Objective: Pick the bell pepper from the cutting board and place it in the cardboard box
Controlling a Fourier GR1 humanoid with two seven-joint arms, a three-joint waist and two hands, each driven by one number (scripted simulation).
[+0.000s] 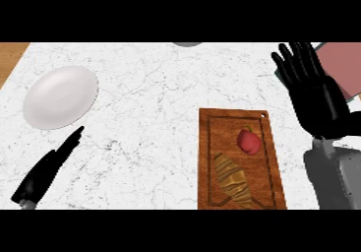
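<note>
Lying left of right hand (314, 93): bell pepper (249, 141)

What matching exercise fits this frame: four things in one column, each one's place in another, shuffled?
Things:
1. bell pepper
2. white plate
3. croissant
4. right robot hand

Places:
A. near end of the cutting board
B. far left on the marble counter
C. open, beyond the board at the right
D. far half of the board

Pairs: 1-D, 2-B, 3-A, 4-C
</note>
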